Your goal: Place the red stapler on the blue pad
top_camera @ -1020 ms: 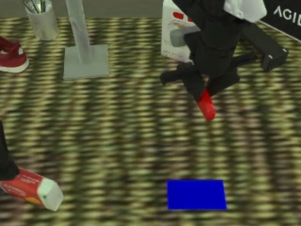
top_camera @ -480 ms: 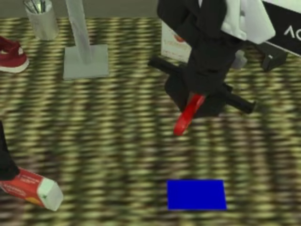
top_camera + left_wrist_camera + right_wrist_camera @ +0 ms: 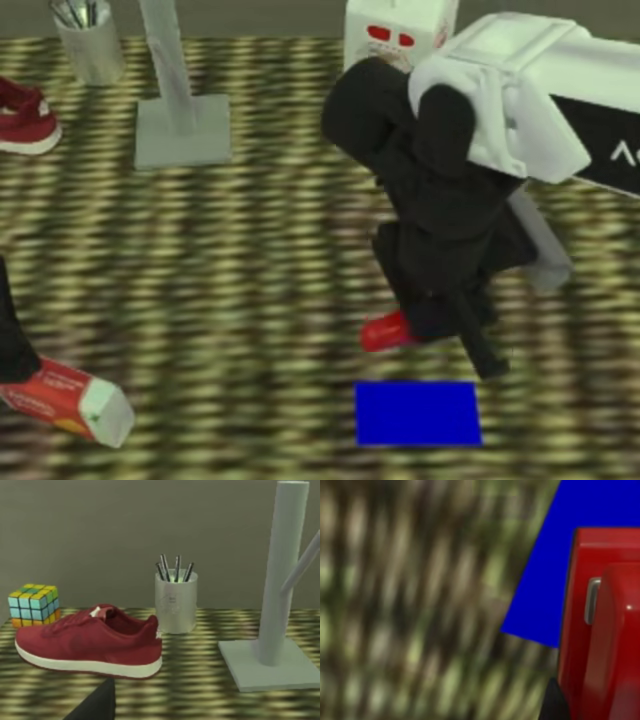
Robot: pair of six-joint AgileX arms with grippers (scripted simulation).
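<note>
Right wrist view alone shows the red stapler (image 3: 600, 630) against the blue pad (image 3: 560, 555); my right gripper (image 3: 425, 325), angled down above the pad, fingers clamped on it.

Stapler (image 3: 385, 331): glossy bright red, small silver metal part seen in right wrist view. Pad (image 3: 418, 412): plain saturated blue. Desk (image 3: 250, 260): olive, yellow and dark brown woven mottle. Sneaker (image 3: 90, 642): dark red, white sole. Cube (image 3: 33, 605): yellow, cyan, orange squares. Carton (image 3: 70, 400): red and white.
</note>
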